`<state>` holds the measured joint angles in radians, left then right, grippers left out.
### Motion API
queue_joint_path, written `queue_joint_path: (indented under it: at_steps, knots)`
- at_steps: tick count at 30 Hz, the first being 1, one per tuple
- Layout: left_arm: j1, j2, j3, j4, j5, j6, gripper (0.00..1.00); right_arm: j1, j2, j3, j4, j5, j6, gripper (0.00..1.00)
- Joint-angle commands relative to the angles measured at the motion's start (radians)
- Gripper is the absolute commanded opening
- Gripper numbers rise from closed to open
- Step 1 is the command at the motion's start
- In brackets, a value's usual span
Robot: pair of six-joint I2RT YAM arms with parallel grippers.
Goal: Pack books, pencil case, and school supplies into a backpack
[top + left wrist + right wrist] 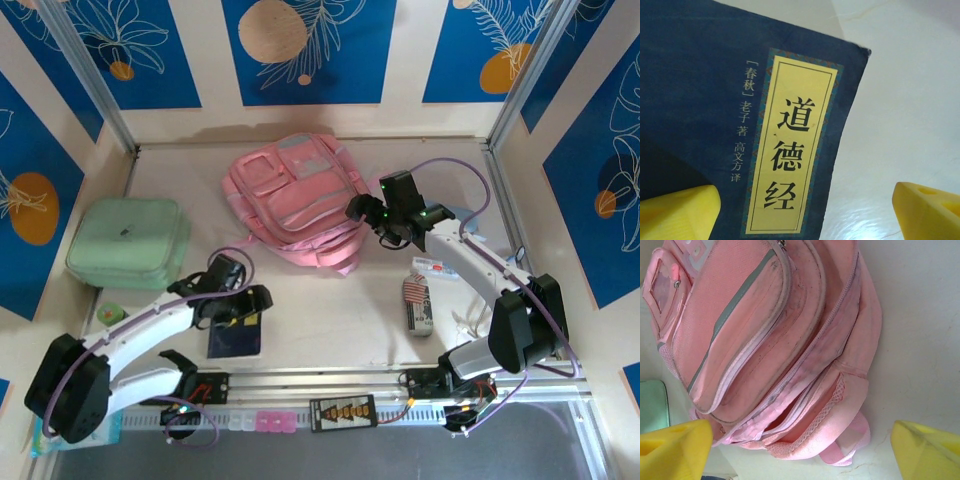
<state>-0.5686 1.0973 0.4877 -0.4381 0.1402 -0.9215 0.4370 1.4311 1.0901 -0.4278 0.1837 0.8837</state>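
Note:
The pink backpack (295,200) lies flat at the back middle of the table. In the right wrist view the backpack (775,340) has its main zip partly parted. My right gripper (362,212) hangs open at the backpack's right edge, its yellow fingertips (675,450) wide apart around nothing. One dark blue book (235,340) with a yellow title strip (790,145) lies near the front left. My left gripper (240,312) hovers open just above it, one fingertip (680,212) over the cover and the other over bare table. School supplies lie at the right, a white card (432,266) among them. The pencil case is the long striped pouch at the right.
A mint-green soft case (128,243) sits at the left, with a small green cylinder (108,314) in front of it. Metal frame posts and patterned walls close in the back and sides. A rail with a black box (342,411) runs along the near edge.

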Motion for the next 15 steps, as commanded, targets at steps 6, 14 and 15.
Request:
queue_joint_path:
  at_steps: [6, 14, 15]
  knots:
    - [-0.026, 0.204, 0.026, 0.345, 0.137, -0.112, 0.9, 0.011, -0.003, 0.021, -0.011, 0.016, -0.013, 0.92]
    - [-0.016, 0.318, 0.166, 0.244, 0.195, 0.02, 0.9, 0.077, -0.01, 0.033, -0.039, -0.024, -0.078, 0.88]
    - [-0.004, 0.294, 0.185, 0.162, 0.173, 0.08, 0.91, 0.098, -0.011, 0.035, -0.043, -0.029, -0.1, 0.87]
